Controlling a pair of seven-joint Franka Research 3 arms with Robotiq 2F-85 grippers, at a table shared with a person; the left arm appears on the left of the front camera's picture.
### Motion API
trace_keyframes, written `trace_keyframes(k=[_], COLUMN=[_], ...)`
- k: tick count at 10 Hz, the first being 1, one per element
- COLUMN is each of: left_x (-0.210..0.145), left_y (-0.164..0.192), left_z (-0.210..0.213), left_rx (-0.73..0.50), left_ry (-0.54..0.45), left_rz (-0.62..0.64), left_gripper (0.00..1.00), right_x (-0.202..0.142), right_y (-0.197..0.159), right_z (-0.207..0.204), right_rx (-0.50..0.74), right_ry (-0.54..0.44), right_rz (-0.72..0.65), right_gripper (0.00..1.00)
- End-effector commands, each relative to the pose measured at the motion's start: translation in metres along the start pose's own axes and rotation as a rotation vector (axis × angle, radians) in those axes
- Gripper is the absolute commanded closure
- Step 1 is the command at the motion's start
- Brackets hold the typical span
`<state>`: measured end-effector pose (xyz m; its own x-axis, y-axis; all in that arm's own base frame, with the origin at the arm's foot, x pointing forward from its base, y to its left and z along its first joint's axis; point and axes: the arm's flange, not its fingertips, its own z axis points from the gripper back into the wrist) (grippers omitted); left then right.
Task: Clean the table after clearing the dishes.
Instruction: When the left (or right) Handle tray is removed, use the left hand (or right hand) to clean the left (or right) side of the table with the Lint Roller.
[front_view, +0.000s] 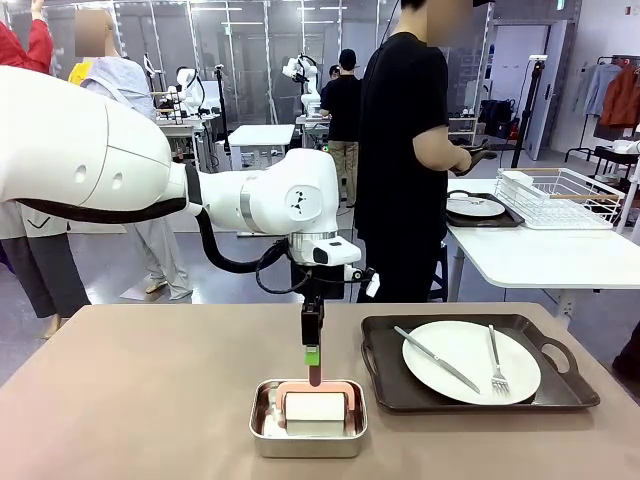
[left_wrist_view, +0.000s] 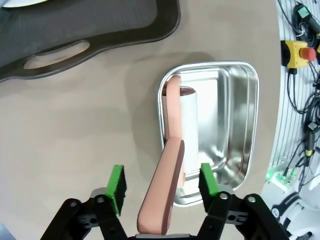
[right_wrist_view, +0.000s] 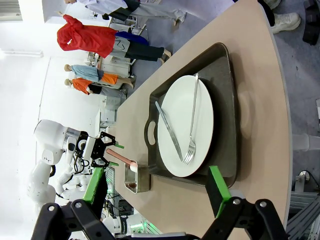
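Note:
On the beige-brown table (front_view: 130, 400), a dark tray (front_view: 385, 390) holds a white plate (front_view: 470, 362) with a knife (front_view: 435, 358) and a fork (front_view: 496, 366). A small steel pan (front_view: 262, 430) near the front edge holds a white roller with a pink handle (left_wrist_view: 167, 175). My left gripper (front_view: 313, 368) points down over the pan. In the left wrist view its jaws (left_wrist_view: 162, 179) straddle the handle, with a gap on each side. My right gripper (right_wrist_view: 156, 184) stands open, looking along the plate (right_wrist_view: 187, 125). A second plate (front_view: 476, 207) on a tray lies on the white side table.
A person in black stands at the far side between the two tables. A white wire rack (front_view: 560, 195) sits on the side table (front_view: 540, 260). Bare tabletop stretches to the left of the pan. An emergency stop button (left_wrist_view: 296, 50) and cables lie beyond the table's near edge.

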<state>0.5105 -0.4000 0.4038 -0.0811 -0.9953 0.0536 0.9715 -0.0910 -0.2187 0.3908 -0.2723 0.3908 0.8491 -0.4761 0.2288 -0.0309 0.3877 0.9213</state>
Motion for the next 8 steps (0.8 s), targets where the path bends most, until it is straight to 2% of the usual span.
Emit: trace_keyframes(k=[1, 6, 7, 8], left_x=[-0.005, -0.007, -0.006, -0.007], left_y=[-0.010, -0.009, -0.010, -0.013], left_z=[-0.002, 0.004, 0.007, 0.013], left_rx=[0.001, -0.011, -0.011, -0.009], left_ry=[-0.045, -0.018, -0.022, 0.005], left_rz=[0.022, 0.047, 0.045, 0.108], left_gripper=[0.48, 0.95, 1.00, 1.00], right_x=[-0.003, -0.003, -0.003, -0.003], right_y=[0.002, 0.002, 0.002, 0.002], right_z=[0.001, 0.001, 0.001, 0.001], right_rx=[0.009, 0.009, 0.009, 0.009], right_ry=[-0.003, -0.003, -0.003, -0.003], right_rz=[0.003, 0.003, 0.003, 0.003], right_gripper=[0.00, 0.00, 0.00, 0.00])
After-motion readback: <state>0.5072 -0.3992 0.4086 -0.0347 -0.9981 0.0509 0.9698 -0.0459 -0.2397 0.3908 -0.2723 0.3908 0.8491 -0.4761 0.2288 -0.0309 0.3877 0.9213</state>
